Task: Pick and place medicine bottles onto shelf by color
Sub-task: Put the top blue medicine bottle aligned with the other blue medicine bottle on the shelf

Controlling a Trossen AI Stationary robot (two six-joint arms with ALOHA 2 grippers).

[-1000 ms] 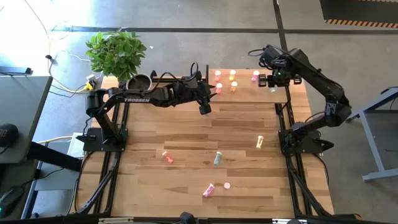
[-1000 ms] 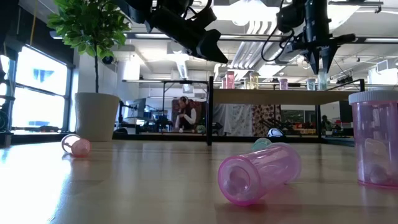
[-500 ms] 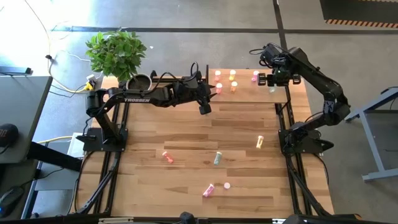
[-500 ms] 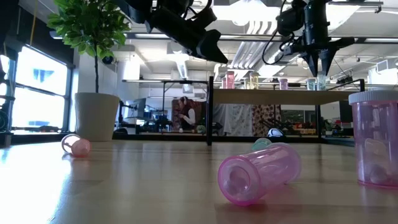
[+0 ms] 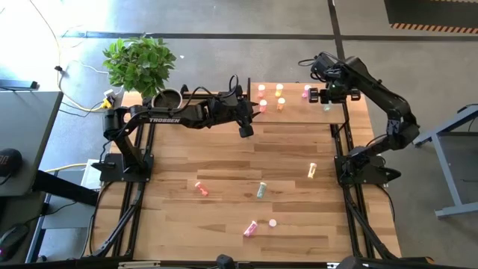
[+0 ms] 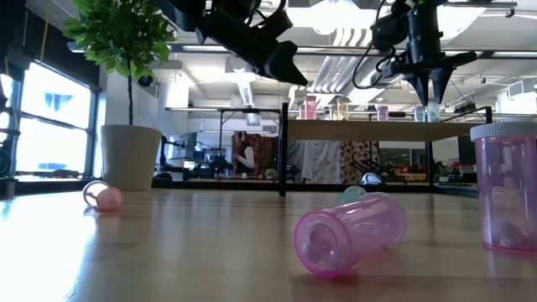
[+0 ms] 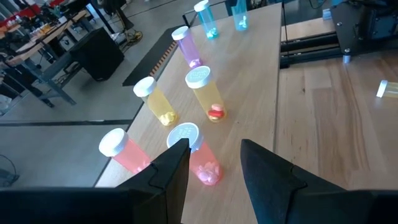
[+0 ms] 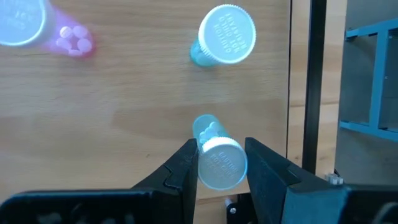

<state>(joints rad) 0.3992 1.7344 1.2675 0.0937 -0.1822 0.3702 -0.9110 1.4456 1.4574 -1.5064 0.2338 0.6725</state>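
The light-wood shelf (image 5: 295, 112) stands at the table's far side. Several medicine bottles stand on it: two reddish-pink (image 7: 124, 149) (image 7: 198, 155), two yellow-orange (image 7: 157, 102) (image 7: 206, 94), one pink (image 7: 186, 45) and one pale blue-green (image 8: 224, 37). My right gripper (image 8: 219, 171) is over the shelf's right end, shut on another pale blue-green bottle (image 8: 214, 155). My left gripper (image 5: 245, 128) hangs open and empty in the air off the shelf's left near corner. Other bottles lie on the table: orange (image 5: 200, 187), green (image 5: 261, 190), yellow (image 5: 312, 170), pink (image 5: 250, 228). My right gripper pinches the blue-green bottle between its two fingers at the white cap end (image 8: 221, 167). The fingers come from above, pointing down. The bottle hangs nearly upright below them, its base (image 6: 433, 116) right at the shelf top; whether it touches, I cannot tell.
A potted plant (image 5: 140, 63) stands at the far left corner. A white-capped pink bottle stands by the lying pink bottle. A thin black upright (image 6: 283, 147) stands at the shelf's left end. Bare wood lies between the shelf and the lying bottles.
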